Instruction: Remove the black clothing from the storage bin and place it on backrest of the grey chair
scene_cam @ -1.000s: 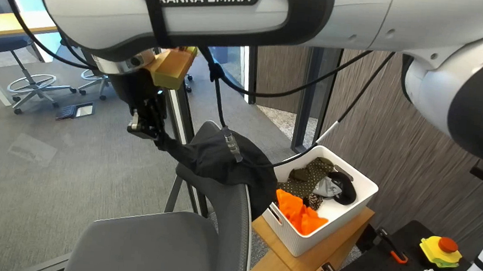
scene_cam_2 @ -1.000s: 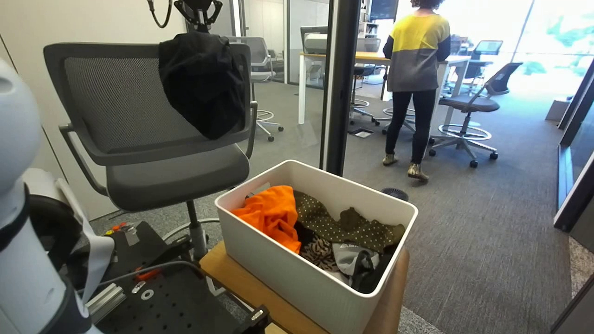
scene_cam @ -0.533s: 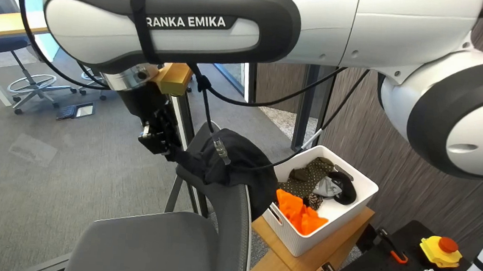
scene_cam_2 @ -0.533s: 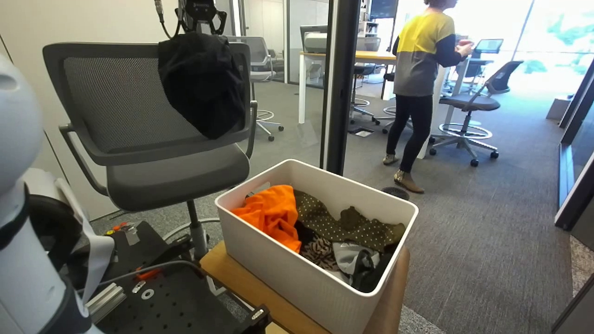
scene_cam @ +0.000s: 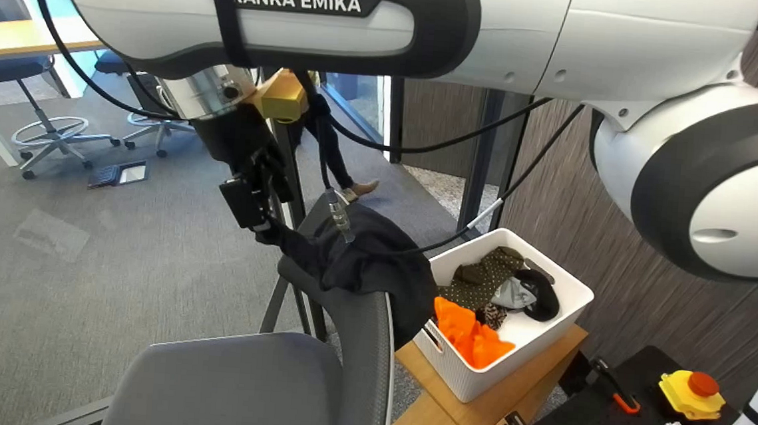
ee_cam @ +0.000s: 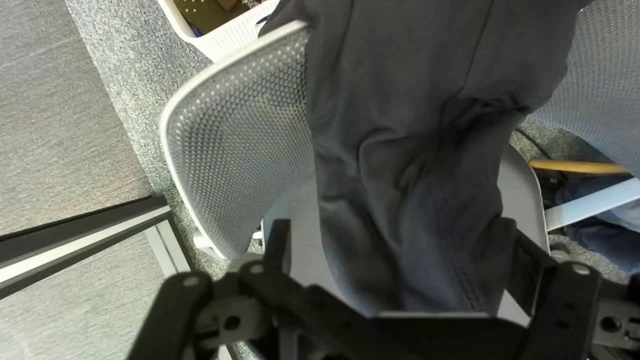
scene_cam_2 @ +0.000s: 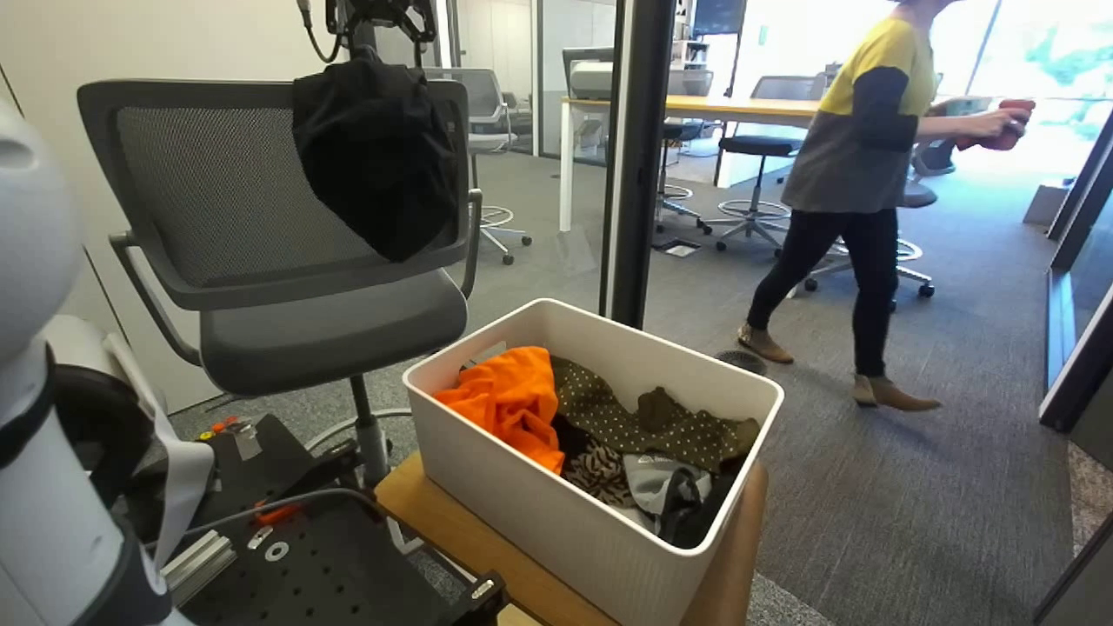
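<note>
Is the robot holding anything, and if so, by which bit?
Nothing looks held: the tool is open, its fingers apart on either side of the black clothing draped over the backrest.

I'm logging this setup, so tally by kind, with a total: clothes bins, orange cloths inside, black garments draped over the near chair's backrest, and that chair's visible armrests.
Clothes bin: 1
Orange cloth: 1
Black garment: 1
Armrests: 2
Total: 5
</note>
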Motion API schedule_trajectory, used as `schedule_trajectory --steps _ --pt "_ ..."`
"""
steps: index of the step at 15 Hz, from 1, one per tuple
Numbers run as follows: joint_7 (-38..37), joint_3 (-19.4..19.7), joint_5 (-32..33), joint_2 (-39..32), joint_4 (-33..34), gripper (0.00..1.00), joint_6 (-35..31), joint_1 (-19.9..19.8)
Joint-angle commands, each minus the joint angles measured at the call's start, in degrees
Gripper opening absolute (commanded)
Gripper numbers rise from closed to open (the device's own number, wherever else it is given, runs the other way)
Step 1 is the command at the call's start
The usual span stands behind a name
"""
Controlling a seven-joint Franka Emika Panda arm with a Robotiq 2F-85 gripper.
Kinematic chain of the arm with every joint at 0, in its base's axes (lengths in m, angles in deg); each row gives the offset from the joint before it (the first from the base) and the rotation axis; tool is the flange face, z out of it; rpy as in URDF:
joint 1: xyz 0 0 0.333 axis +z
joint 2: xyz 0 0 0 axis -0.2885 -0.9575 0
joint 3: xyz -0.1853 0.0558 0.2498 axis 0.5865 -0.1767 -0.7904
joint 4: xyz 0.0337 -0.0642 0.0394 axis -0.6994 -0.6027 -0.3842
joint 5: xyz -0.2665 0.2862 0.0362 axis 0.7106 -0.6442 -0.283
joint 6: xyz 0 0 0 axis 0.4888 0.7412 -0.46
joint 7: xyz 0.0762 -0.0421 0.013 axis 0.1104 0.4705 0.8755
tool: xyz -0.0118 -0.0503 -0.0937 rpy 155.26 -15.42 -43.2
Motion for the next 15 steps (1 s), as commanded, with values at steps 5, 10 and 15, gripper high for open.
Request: schedule_trajectory --steps 5,10,15 --pt "5.5 1.4 -0.8 -2.3 6.9 1.0 7.8 1.7" --pt "12.7 0.6 -0.5 -1.2 9.2 1.0 16.2 2.8" --pt "9.8 1.5 3.6 3.7 11.3 1.0 19.9 3.0"
